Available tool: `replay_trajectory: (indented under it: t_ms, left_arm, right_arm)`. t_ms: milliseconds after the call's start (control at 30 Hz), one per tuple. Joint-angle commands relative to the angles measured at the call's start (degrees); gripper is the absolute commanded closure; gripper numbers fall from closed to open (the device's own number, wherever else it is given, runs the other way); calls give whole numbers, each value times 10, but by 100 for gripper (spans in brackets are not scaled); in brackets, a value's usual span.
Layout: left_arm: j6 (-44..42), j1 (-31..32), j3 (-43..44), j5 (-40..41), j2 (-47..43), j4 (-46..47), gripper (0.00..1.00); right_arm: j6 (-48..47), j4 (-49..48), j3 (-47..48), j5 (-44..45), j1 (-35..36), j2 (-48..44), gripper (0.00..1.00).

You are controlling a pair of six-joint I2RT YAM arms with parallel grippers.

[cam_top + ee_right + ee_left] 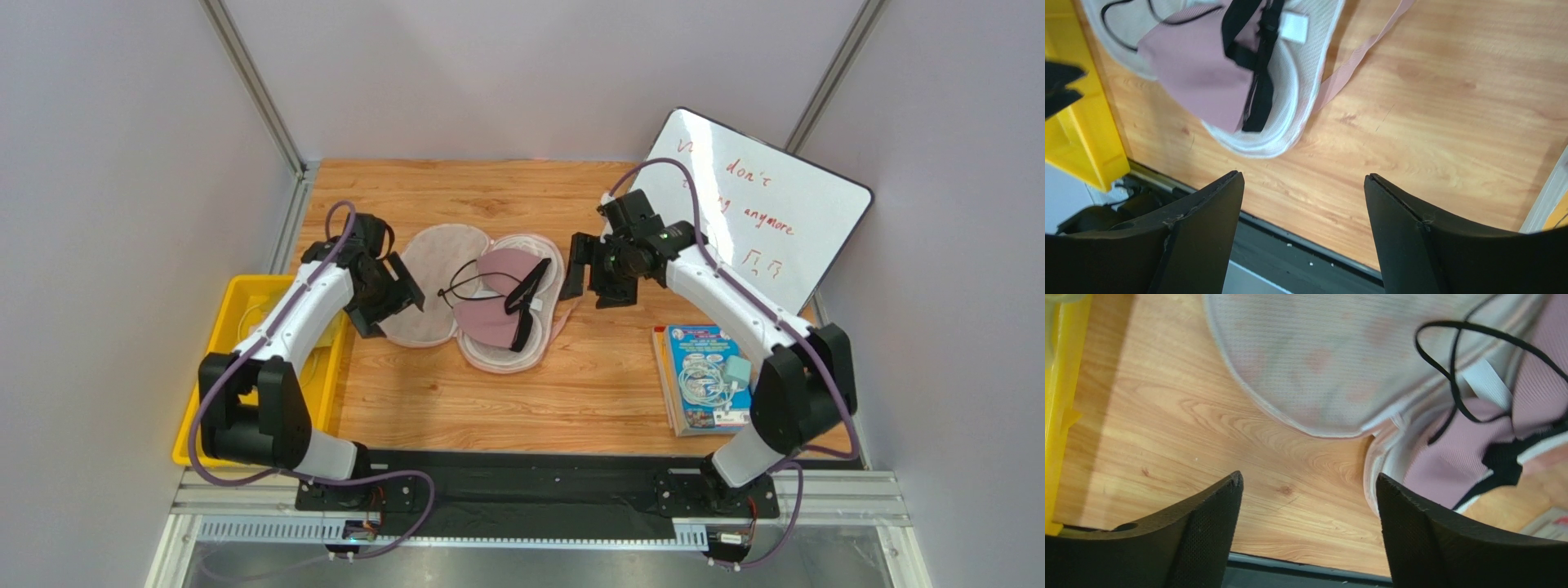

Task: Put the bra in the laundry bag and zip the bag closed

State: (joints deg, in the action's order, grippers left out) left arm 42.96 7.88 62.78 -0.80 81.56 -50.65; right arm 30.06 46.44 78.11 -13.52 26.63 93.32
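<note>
The laundry bag (426, 292) lies open on the wooden table with its white mesh lining up. The dusty-pink bra (491, 312) lies folded on the bag's right half, its black straps (530, 294) across it. My left gripper (395, 294) is open and empty over the bag's left edge. In the left wrist view it (1309, 493) hangs above bare wood, with the mesh lining (1321, 355) and the bra (1444, 459) ahead. My right gripper (586, 270) is open and empty just right of the bag. In the right wrist view it (1303, 184) is apart from the bra (1198, 67) and the bag's rim (1290, 110).
A yellow plastic bin (252, 321) stands at the left table edge and shows in the right wrist view (1088, 141). A whiteboard (761, 208) leans at the back right. A book with a coiled charging cable and plug on it lies at the right front. A pink trim strap (1358, 58) trails from the bag.
</note>
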Motion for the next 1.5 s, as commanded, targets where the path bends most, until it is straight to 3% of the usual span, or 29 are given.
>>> replay_trajectory:
  t_ms: [0, 167, 267, 500, 667, 733, 967, 1033, 1133, 1367, 1467]
  left_arm:
    - [155, -3, -6, 78, 22, -11, 11]
    - [268, -6, -30, 156, 27, -20, 4]
    - [292, -11, -30, 150, 50, -19, 4]
    - [361, -23, -59, 120, 95, 42, 16]
    - [390, -30, -71, 127, 113, 43, 18]
    - [388, -35, -81, 128, 117, 61, 30]
    - [339, -40, -52, 157, 142, 58, 50]
    - [320, -40, -46, 159, 144, 62, 75]
    - [278, -38, -31, 163, 145, 57, 100]
    - [252, 4, -42, 222, 52, 35, 100]
    - [240, 32, -42, 256, 5, 21, 100]
  right_arm:
    - [-8, -13, -38, -14, 8, -73, 22]
    - [-14, -10, -45, -17, 11, -103, 22]
    - [-21, -3, -40, -14, 11, -116, 22]
    - [-33, 3, -46, -12, 11, -138, 22]
    - [-41, 9, -53, -13, 11, -149, 22]
    - [-45, 9, -57, -13, 11, -154, 22]
    - [-48, 8, -58, -27, 9, -147, 22]
    - [-49, 8, -56, -27, 9, -145, 22]
    - [-51, 5, -55, -31, 9, -138, 22]
    - [-25, -3, -48, -36, 6, -79, 23]
    - [-2, -6, -30, -48, 5, -24, 30]
